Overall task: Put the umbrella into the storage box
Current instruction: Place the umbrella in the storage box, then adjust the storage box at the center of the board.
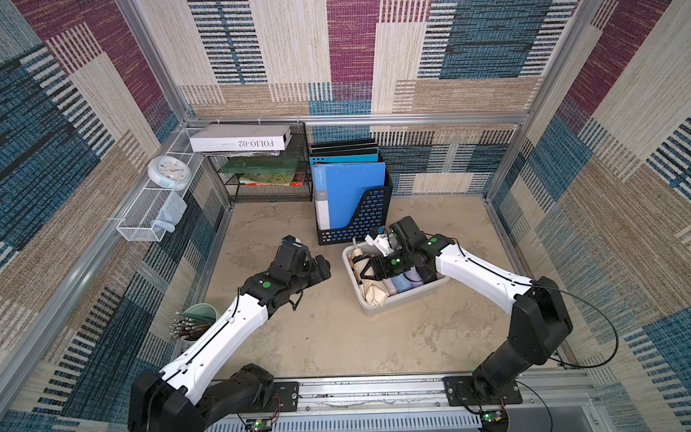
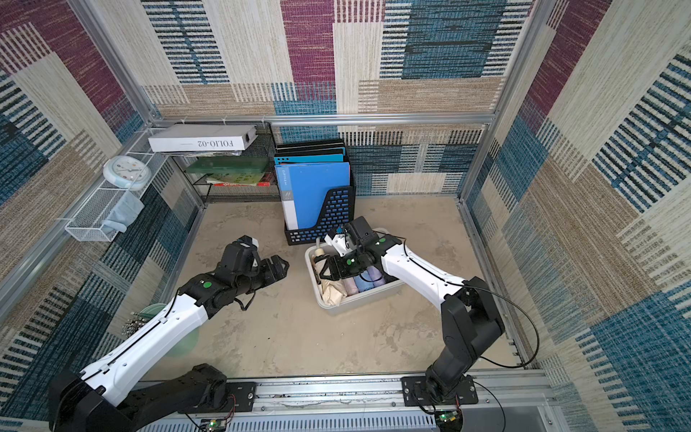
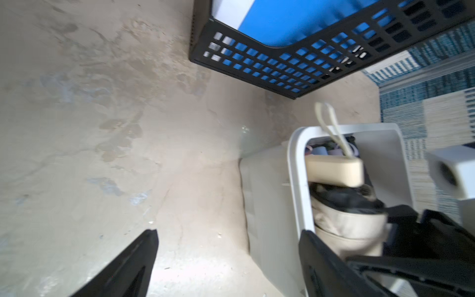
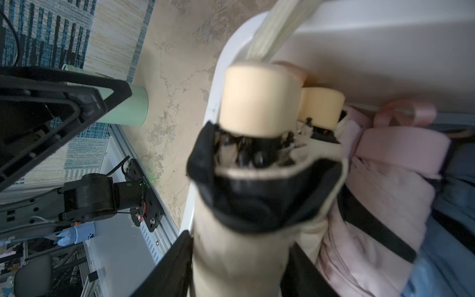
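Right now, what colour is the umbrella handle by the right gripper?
Cream; handle shows best in the right wrist view.

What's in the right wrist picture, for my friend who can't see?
The right hand straddles a cream folded umbrella just inside the white storage box. A pink umbrella and a blue umbrella lie beside it; a green cup stands outside.

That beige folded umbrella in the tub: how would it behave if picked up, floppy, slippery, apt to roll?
The beige umbrella is probably stiff lengthwise, but its loose wrinkled cloth would squash under a grip. Its smooth round handle looks slippery. Being cylindrical it might roll, though the storage box wall likely stops that.
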Tool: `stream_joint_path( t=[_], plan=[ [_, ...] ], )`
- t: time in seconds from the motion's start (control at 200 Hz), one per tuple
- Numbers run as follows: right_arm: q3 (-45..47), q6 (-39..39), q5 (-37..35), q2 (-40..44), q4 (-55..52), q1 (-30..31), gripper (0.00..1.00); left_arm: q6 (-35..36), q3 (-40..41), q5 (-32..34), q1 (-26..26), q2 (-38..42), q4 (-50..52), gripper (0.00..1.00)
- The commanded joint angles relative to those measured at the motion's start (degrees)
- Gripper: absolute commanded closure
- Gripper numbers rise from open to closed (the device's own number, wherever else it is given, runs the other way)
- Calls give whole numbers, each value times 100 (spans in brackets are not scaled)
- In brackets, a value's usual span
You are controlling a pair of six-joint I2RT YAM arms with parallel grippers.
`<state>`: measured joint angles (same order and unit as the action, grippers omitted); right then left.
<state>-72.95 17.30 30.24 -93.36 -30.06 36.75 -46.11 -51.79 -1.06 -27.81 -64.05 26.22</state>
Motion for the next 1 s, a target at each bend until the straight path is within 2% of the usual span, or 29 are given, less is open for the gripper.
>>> stream_joint_path(
  t=[0.0,0.245,0.371,0.511,0.726,0.882,0.992],
  plan=[
    [8,-61,-147,138,124,17,36,-461,-76,-269,-244,-45,-343,9],
    [-161,-96,-1337,597,-29,-93,38,-1224,-332,-207,-861,-617,-609,11],
    [-1,85,-2052,1042,18,-133,41,-1515,-516,-125,-1108,-1046,-568,24],
    [442,196,-2480,1678,377,-141,43,-1806,-513,-5,-1260,-1380,-494,48],
    [934,412,-2593,2220,558,-156,45,-1810,-662,-44,-1349,-1878,-709,50],
    [1054,485,-2659,2385,521,-166,45,-1702,-993,17,-1354,-2307,-181,71],
    [1096,476,-2849,2540,510,-185,45,-1627,-1048,250,-1357,-2357,201,81]
  ],
)
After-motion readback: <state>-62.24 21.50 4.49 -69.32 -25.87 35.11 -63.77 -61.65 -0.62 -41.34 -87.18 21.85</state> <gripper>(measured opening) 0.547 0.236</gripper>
